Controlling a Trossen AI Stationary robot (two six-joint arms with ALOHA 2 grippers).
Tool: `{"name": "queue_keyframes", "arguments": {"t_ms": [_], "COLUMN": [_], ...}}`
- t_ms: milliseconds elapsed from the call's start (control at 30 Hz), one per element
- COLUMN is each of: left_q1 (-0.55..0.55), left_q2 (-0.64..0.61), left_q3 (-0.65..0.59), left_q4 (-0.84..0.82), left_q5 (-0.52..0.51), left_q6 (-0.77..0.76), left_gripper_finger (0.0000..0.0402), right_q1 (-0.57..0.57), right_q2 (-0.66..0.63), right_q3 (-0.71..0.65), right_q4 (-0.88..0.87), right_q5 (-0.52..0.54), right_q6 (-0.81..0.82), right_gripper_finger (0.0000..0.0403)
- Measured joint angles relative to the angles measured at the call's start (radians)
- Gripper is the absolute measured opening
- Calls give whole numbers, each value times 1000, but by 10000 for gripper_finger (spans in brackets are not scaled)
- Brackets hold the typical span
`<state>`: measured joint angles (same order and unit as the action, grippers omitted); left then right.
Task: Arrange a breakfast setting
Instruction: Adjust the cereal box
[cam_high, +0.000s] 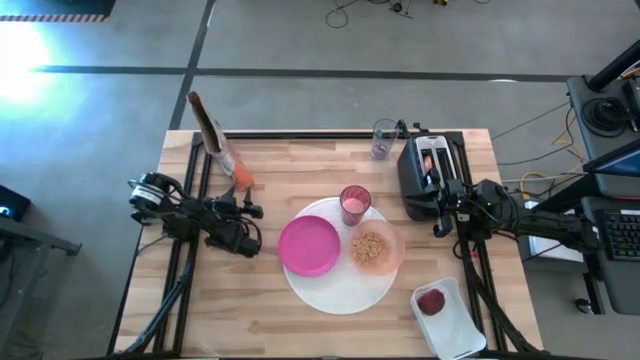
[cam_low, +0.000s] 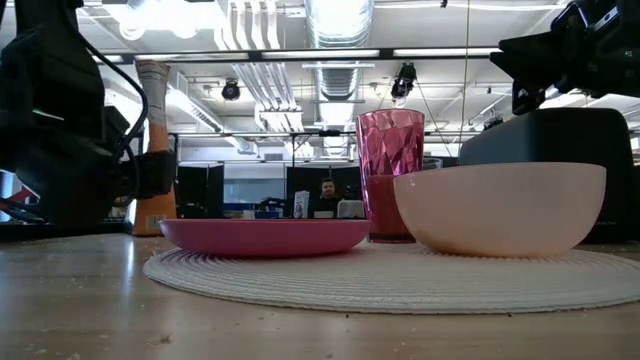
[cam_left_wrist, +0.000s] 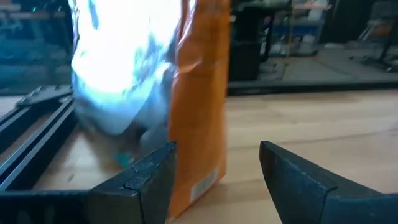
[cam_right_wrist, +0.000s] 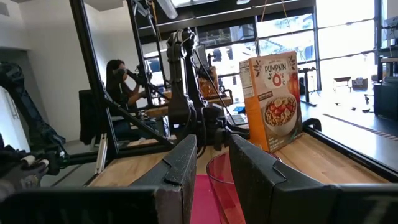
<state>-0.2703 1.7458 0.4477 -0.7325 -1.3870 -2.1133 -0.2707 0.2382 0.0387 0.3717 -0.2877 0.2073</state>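
Observation:
A large white round disc (cam_high: 340, 290) lies mid-table. On it sit a magenta plate (cam_high: 309, 245), a peach bowl (cam_high: 373, 249) holding cereal, and a pink tumbler (cam_high: 354, 203). A small red fruit (cam_high: 431, 301) lies in the white tray (cam_high: 455, 325). My left gripper (cam_high: 245, 210) is low at the table's left, open. An orange cereal box (cam_left_wrist: 199, 93) stands just ahead of its fingers, and I see no touch. My right gripper (cam_high: 438, 226) hangs beside the black toaster (cam_high: 428, 165), its fingers (cam_right_wrist: 249, 168) a narrow gap apart with nothing between them.
The cereal box (cam_high: 212, 130) stands near the far left corner. A clear glass (cam_high: 384, 138) stands at the far edge beside the toaster, which has something pale in its slot. The tray sits at the near right corner. Bare wood lies at the near left.

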Motion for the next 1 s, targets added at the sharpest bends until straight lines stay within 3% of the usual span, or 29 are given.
{"name": "queue_keyframes", "arguments": {"t_ms": [167,433,600,900,1000], "left_q1": [0,-2,-29,-119,-110], "left_q2": [-20,-23,-39,-64,-58], "left_q3": [15,94,152,340,384], "left_q4": [-98,-410,-456,-409,-409], "left_q5": [123,361,431,454,385], "left_q6": [-39,-178,-229,-77,3], "left_gripper_finger": [213,213,213,213,213], "right_q1": [0,0,0,0,0], "right_q2": [0,0,0,0,0], "right_q3": [0,0,0,0,0], "right_q4": [0,0,0,0,0], "right_q5": [0,0,0,0,0], "right_q6": [0,0,0,0,1], "right_gripper_finger": [86,86,86,86,86]}}
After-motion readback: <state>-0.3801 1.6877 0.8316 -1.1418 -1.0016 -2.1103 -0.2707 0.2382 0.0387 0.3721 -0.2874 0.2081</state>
